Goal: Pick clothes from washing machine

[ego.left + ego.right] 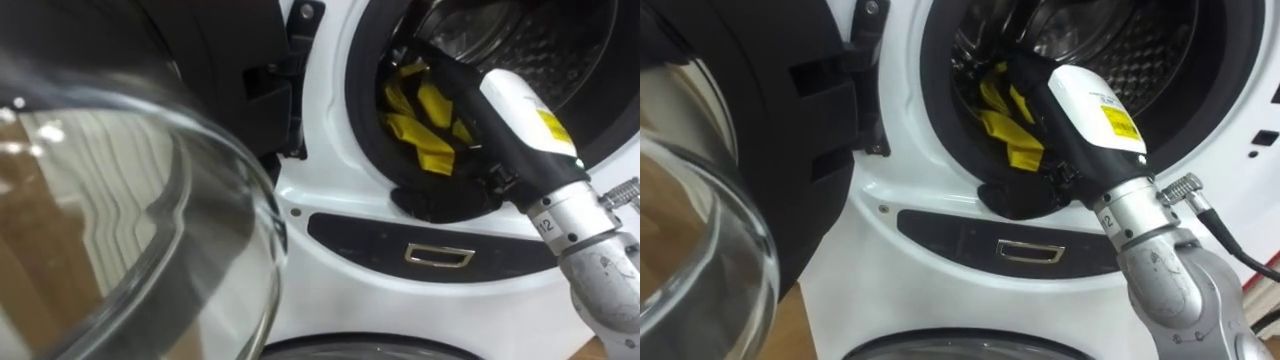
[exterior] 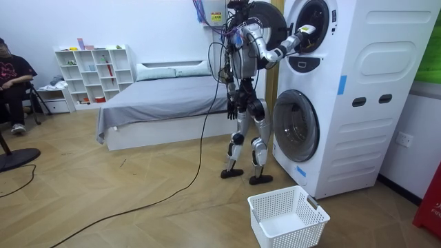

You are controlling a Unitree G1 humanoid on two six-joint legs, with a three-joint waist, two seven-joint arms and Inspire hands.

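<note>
Yellow clothes (image 1: 425, 135) lie inside the washing machine's (image 1: 320, 190) upper drum (image 1: 540, 40). The right robot hand (image 1: 440, 72) reaches among them (grip hidden, cannot tell), while the left robot hand (image 2: 232, 107) hangs low.

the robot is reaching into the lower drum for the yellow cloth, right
Not quite. It is reaching into the upper drum, not the lower drum, as the room view shows. The yellow cloth lies inside that upper drum.

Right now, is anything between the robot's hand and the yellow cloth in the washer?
Nothing visible. The round glass door is swung aside; the right hand sits in the steel drum's mouth beside the crumpled yellow cloth.
</note>
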